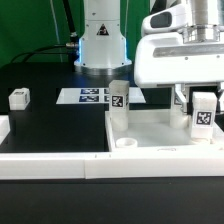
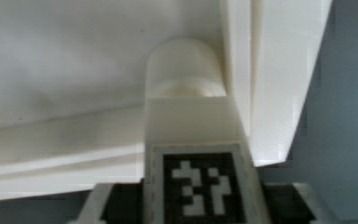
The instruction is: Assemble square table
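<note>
The square table's white slab (image 1: 165, 133) lies at the exterior view's right, with a round socket (image 1: 127, 143) at its near left corner. One tagged white leg (image 1: 118, 101) stands upright at its far left corner. My gripper (image 1: 203, 104) is shut on another tagged leg (image 1: 204, 116), holding it upright over the slab's right side. In the wrist view this leg (image 2: 192, 120) runs from between my fingers (image 2: 115, 200) down to a raised inner corner of the slab (image 2: 69, 60). Its lower end is hidden. A third leg (image 1: 20, 97) lies on the black table at the left.
The marker board (image 1: 92, 96) lies flat behind the slab, in front of the robot base (image 1: 100, 45). A long white rail (image 1: 50, 165) runs along the front edge. A white piece (image 1: 3, 128) shows at the far left edge.
</note>
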`<state>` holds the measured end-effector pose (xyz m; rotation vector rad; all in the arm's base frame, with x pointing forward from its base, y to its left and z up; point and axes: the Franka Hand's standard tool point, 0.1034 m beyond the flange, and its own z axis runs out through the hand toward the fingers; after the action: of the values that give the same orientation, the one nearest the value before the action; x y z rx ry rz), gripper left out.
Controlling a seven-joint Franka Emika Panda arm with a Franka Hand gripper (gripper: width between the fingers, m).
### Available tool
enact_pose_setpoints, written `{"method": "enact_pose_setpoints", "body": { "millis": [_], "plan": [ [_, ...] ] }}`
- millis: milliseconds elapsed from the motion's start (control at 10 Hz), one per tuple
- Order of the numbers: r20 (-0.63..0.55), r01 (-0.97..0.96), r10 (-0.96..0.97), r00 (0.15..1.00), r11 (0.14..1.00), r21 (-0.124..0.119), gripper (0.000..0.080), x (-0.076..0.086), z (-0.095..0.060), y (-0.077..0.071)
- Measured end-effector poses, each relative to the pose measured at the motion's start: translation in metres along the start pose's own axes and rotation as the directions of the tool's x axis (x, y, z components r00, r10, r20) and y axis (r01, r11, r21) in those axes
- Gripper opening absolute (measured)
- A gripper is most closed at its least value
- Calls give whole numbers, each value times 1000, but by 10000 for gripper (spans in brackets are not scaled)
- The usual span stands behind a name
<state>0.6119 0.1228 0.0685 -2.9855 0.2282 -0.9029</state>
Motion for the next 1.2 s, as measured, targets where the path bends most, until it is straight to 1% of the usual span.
{"method": "enact_pose_setpoints", "body": {
  "millis": [200,300,400,500,600,900,1000,1100,1200],
  "plan": [
    [-7,8,-8,1000,1000,-1,291,1,0,1],
    [-7,10,-10,1000,1000,-1,466,1,0,1],
    [-7,12,-12,1000,1000,-1,619,1,0,1],
    [-7,14,-14,1000,1000,-1,619,1,0,1],
    [-7,17,-17,1000,1000,-1,643,1,0,1],
    [-7,28,-28,1000,1000,-2,648,2,0,1],
    [-5,38,-38,999,999,-4,648,3,-1,3],
    [46,67,-67,997,998,-11,648,10,-7,12],
    [61,75,-74,995,997,-12,648,21,-16,21]
  ]
}}
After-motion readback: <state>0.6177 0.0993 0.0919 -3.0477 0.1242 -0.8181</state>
